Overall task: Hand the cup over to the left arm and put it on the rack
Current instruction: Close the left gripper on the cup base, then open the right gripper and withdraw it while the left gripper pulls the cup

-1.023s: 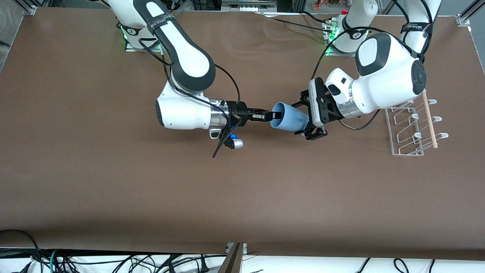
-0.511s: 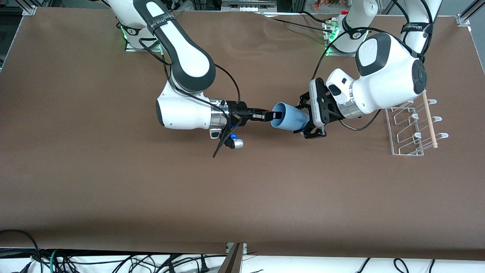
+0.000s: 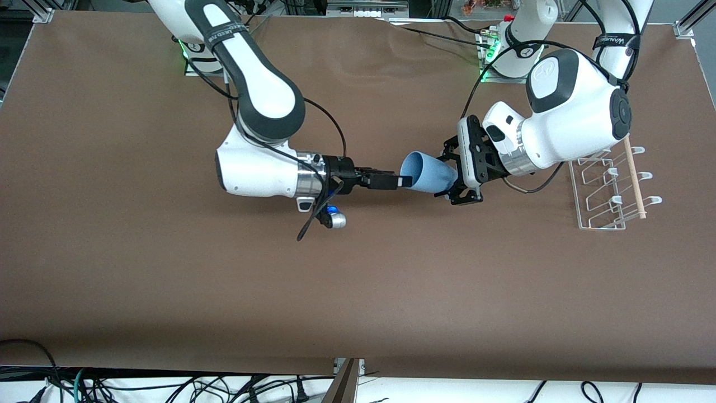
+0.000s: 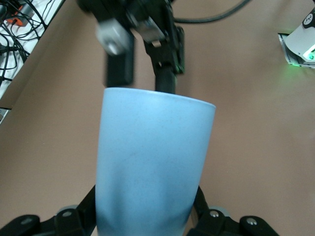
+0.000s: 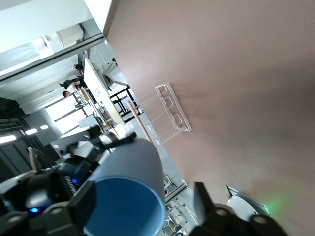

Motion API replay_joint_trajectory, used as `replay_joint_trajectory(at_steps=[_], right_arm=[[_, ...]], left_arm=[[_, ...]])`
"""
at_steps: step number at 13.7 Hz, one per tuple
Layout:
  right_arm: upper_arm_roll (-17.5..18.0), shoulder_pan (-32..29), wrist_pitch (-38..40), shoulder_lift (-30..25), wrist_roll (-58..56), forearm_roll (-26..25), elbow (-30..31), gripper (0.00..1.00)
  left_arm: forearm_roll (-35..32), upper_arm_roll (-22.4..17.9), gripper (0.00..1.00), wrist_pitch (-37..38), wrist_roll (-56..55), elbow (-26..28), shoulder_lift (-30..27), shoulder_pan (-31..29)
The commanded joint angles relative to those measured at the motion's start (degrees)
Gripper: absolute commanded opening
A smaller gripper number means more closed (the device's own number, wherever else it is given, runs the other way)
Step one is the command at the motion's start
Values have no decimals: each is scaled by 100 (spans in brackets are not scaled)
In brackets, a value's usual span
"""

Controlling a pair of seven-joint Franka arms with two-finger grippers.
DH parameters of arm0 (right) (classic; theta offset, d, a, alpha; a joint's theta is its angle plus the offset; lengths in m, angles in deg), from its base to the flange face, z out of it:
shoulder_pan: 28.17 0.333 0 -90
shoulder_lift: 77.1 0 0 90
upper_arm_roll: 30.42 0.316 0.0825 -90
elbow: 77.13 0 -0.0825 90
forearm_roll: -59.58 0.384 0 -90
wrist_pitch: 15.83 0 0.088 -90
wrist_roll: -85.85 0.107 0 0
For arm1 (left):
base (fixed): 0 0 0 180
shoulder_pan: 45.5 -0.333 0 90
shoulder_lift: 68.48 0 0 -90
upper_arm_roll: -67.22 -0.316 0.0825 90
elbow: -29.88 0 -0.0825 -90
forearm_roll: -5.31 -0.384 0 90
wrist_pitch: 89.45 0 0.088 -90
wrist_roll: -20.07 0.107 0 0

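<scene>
The light-blue cup (image 3: 428,173) lies sideways in the air over the middle of the table. My left gripper (image 3: 452,174) is shut on its narrow base, one finger on each side, as the left wrist view (image 4: 145,216) shows with the cup (image 4: 152,157) filling it. The cup's mouth faces my right gripper (image 3: 404,180), which is open just off the rim. In the right wrist view (image 5: 142,196) its fingers stand apart around the cup's mouth (image 5: 133,162) without gripping it. The white wire rack (image 3: 607,190) with its wooden dowel (image 3: 634,176) stands at the left arm's end of the table.
The brown table (image 3: 358,291) stretches wide between the cup and the front camera. Both arm bases with green lights stand along the table's robot edge. Cables hang below the table's edge nearest the front camera. The rack also shows in the right wrist view (image 5: 172,114).
My right gripper has let go of the cup's rim and drawn back toward the right arm's end of the table. The left gripper keeps the cup, almost unmoved.
</scene>
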Motion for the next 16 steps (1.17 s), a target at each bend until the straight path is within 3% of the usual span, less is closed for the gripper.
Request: replay_joint_trajectory(at_steps=[1,5,9,13,16], right_arm=[[-6,-181,136,-54,-15,33,-58,100],[-76,-349,477,-169,-6,-747,-49,100],[-410,-560,1164,-309,-76,-2231,-58,100],[-489,-771,1393,-625,-76,-4470,56,100],[-472,-981,1402,-1099,-76,-5983,547,100]], left_arm=[[-47,-23,7,304,15,3,-192,-117],[-739,-49,7,1173,-29,-199,-210,-408],[-1959,-84,7,1877,-195,-314,-183,-627],[-3402,-119,7,2859,-932,-514,-166,-663],[-4701,-119,7,3775,-1162,-762,-70,-663]])
